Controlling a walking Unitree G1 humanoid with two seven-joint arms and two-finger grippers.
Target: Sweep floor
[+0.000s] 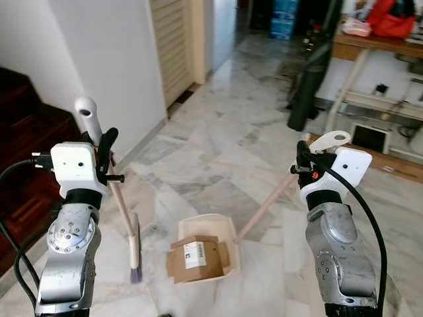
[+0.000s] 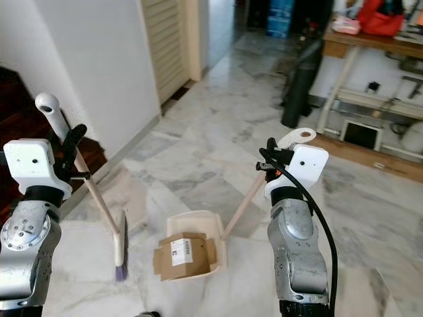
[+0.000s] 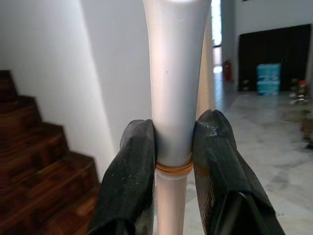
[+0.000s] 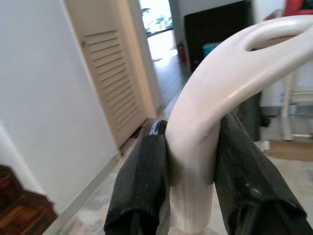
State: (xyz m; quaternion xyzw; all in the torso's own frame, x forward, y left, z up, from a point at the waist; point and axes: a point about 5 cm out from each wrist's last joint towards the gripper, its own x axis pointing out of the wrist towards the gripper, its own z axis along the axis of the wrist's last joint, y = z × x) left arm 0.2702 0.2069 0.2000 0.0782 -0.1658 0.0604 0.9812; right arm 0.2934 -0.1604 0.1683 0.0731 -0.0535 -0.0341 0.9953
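My left gripper (image 1: 106, 153) is shut on the white top of a broom handle (image 3: 172, 88). The broom (image 1: 123, 210) slants down to its purple-tipped bristle head (image 1: 135, 259) resting on the marble floor. My right gripper (image 1: 303, 160) is shut on the looped cream handle (image 4: 210, 98) of a long-handled dustpan. The dustpan's tray (image 1: 206, 228) lies on the floor between my arms, just right of the bristles. A brown cardboard box (image 1: 196, 258) with a white label lies in the tray, sticking out over its front lip.
A white wall (image 1: 112, 66) and dark wooden stairs (image 1: 26, 152) stand on the left. A louvred door (image 1: 173, 46) and a corridor lie ahead. At the right stand a wooden table (image 1: 370, 46), a black bag (image 1: 310, 79) and a low shelf (image 1: 383, 132).
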